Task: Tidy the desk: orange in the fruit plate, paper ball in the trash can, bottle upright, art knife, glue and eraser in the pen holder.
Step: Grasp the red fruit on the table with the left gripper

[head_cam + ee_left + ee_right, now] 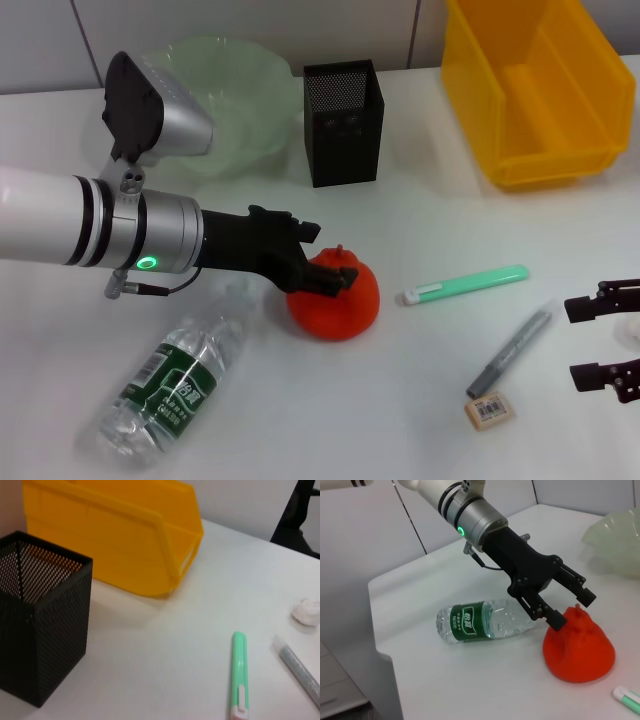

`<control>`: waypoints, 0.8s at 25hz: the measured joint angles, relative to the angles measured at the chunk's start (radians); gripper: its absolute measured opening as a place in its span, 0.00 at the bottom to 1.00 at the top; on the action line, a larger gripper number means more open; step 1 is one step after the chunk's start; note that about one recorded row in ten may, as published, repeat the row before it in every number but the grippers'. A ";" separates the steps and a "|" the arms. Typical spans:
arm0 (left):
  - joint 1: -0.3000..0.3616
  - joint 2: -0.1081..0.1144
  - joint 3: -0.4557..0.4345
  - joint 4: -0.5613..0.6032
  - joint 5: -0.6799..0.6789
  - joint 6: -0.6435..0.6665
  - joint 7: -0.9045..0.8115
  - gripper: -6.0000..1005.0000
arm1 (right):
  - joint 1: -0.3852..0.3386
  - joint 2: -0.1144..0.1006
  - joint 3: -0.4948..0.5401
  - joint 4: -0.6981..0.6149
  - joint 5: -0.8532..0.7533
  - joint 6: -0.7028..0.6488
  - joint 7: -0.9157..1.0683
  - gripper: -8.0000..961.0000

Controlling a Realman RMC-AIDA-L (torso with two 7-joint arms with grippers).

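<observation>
The orange (340,305) sits mid-table; it also shows in the right wrist view (580,647). My left gripper (326,258) is open, its fingers (556,622) straddling the orange's top by the stem nub. The bottle (168,385) lies on its side at the front left. The fruit plate (235,95) stands at the back left, the pen holder (343,122) beside it, the trash can (540,95) at the back right. The green art knife (465,285), grey glue (510,352) and eraser (490,410) lie right of the orange. The paper ball (306,611) shows in the left wrist view. My right gripper (575,342) is open at the right edge.
The left arm's silver forearm (100,225) stretches across the left of the table, above the bottle. The table's front left corner (380,655) shows in the right wrist view, close to the bottle.
</observation>
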 joint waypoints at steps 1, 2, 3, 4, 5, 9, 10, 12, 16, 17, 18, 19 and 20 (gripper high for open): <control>0.000 0.000 0.001 0.000 0.003 0.000 -0.002 0.84 | 0.001 0.001 -0.002 -0.001 0.000 0.000 0.001 0.87; -0.001 0.000 0.005 0.000 0.005 0.001 -0.002 0.84 | 0.002 0.001 -0.002 -0.002 0.000 0.000 0.002 0.87; -0.001 0.000 0.013 0.000 0.006 0.002 -0.003 0.84 | 0.003 0.002 -0.001 -0.002 0.000 0.000 0.002 0.87; -0.001 0.000 0.026 0.001 0.006 0.002 -0.003 0.84 | 0.004 0.002 0.000 -0.002 0.000 0.000 0.003 0.87; -0.001 0.000 0.037 0.002 0.006 -0.001 -0.003 0.84 | 0.006 0.003 0.001 -0.002 0.000 0.001 0.003 0.87; -0.001 0.000 0.079 0.005 0.006 -0.038 -0.003 0.84 | 0.011 0.006 0.001 -0.002 -0.002 0.001 0.004 0.87; -0.001 0.000 0.086 0.006 0.007 -0.047 -0.003 0.84 | 0.011 0.006 0.001 -0.002 -0.002 0.001 0.004 0.87; 0.000 0.000 0.089 0.009 0.005 -0.053 -0.004 0.84 | 0.011 0.007 0.002 -0.003 -0.002 0.001 0.004 0.87; 0.001 0.000 0.084 0.012 0.002 -0.053 -0.004 0.84 | 0.008 0.008 0.005 -0.003 -0.002 0.007 0.004 0.87; -0.001 0.000 0.090 0.012 0.003 -0.052 -0.005 0.84 | 0.007 0.009 0.005 -0.003 -0.002 0.010 0.004 0.87; -0.003 0.000 0.095 0.012 0.005 -0.051 -0.006 0.84 | 0.007 0.009 0.005 -0.003 -0.002 0.011 0.004 0.87; -0.003 0.000 0.095 0.012 0.005 -0.051 -0.006 0.84 | 0.007 0.010 0.005 -0.003 -0.002 0.012 0.004 0.87; -0.003 0.000 0.095 0.012 0.005 -0.051 -0.006 0.84 | 0.007 0.011 0.005 -0.003 -0.002 0.012 0.004 0.87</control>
